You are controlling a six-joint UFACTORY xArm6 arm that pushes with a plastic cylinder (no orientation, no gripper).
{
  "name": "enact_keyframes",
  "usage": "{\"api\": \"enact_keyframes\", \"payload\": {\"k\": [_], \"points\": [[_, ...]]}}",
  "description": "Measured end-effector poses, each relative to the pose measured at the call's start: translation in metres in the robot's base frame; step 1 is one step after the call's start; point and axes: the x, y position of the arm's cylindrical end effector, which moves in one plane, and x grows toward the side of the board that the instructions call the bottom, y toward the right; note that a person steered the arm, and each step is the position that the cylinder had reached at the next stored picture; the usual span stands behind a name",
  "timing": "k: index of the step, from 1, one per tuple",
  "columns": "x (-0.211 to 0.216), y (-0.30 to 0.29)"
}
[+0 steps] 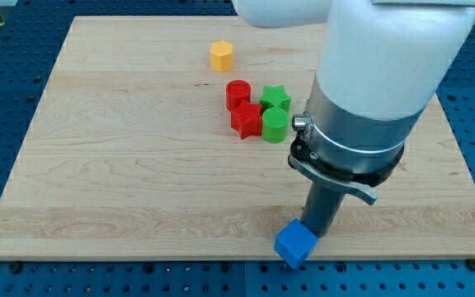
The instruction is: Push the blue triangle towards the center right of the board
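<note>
A blue block (295, 244), its shape hard to make out, lies at the board's bottom edge, right of centre, partly over the edge. My rod comes down from the large white and grey arm (369, 74). My tip (310, 233) touches the blue block's upper right side, partly hidden behind it.
A yellow block (221, 56) sits near the view's top centre. A cluster stands at mid-board: a red cylinder (237, 93), a red star-like block (246, 120), a green star (275, 99) and a green cylinder (275, 125). The wooden board (97, 165) lies on a blue perforated table.
</note>
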Motion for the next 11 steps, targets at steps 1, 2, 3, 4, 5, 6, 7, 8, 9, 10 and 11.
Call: {"api": "enact_keyframes", "payload": {"k": [1, 2, 3, 4, 5, 6, 7, 8, 9, 10, 11], "points": [[-0.001, -0.001], [-0.014, 0.065], [0.006, 0.142], [0.019, 0.143], [0.021, 0.141], [0.021, 0.123], [0.002, 0.109], [-0.05, 0.137], [-0.121, 0.145], [-0.19, 0.153], [-0.246, 0.152]]}}
